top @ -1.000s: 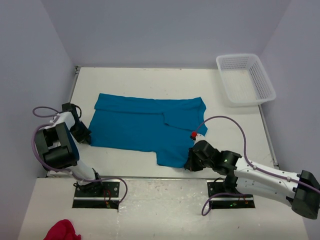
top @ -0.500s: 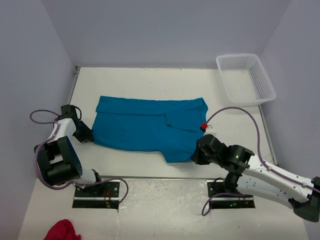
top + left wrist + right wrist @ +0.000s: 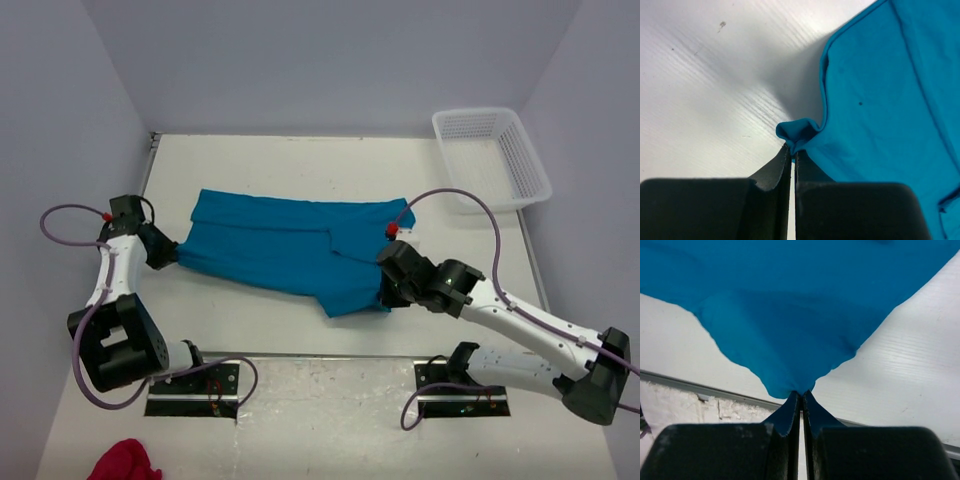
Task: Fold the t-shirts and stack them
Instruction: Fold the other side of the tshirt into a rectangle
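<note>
So the teal t-shirt [image 3: 290,250] is spread lengthwise across the middle of the white table [image 3: 300,165], and a folded flap can be seen lying over its right half. The shirt's left edge is pinched by the left gripper [image 3: 791,150]. The fingers are pressed flat together, and a little bunched curl of fabric is caught right at the tips. The cloth next to it is lifted slightly, and a shadow is thrown on the table underneath. On the other side, the near right corner of the shirt is clamped by the right gripper [image 3: 801,394], which is closed just as tightly. The fabric there is drawn down into a point at the fingertips, close to the table's front edge. A white mesh basket [image 3: 492,157] is parked in the far right corner, well apart from the shirt. A crumpled red cloth [image 3: 122,462] is left down by the left arm's base, off the table.
</note>
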Available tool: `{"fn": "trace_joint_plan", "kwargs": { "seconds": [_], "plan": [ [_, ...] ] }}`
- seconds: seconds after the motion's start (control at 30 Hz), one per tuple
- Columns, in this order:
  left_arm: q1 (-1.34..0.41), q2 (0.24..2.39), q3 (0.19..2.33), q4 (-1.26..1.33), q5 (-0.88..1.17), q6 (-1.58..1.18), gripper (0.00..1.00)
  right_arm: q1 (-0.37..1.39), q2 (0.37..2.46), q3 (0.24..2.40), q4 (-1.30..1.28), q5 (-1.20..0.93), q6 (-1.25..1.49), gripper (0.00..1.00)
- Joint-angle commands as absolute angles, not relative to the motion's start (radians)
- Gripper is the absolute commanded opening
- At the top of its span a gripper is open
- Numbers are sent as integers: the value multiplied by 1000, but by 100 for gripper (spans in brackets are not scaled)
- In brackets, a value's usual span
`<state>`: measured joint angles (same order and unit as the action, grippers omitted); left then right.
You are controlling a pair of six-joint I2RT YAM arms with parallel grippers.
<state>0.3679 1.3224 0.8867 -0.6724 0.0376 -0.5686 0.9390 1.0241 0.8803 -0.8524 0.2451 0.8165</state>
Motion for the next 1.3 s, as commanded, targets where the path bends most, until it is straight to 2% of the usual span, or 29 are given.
{"fn": "trace_joint_plan", "kwargs": {
  "seconds": [0.0, 0.2, 0.4, 0.73, 0.97, 1.27],
  "plan": [
    [367, 1344, 954, -647, 37, -606, 0, 844, 1051, 945, -850, 233, 721, 0],
    [365, 1408, 982, -617, 54, -618, 0, 691, 1115, 995, -844, 181, 623, 0],
    [365, 1483, 997, -580, 52, -618, 0, 628, 1199, 1066, -827, 149, 574, 0],
    [364, 1566, 1086, -572, 98, -611, 0, 577, 1313, 1140, -802, 126, 534, 0],
    [364, 1474, 977, -569, 127, -626, 0, 565, 1281, 1109, -793, 104, 529, 0],
    [360, 1485, 931, -563, 134, -629, 0, 566, 1247, 1083, -773, 94, 519, 0]
  ]
}}
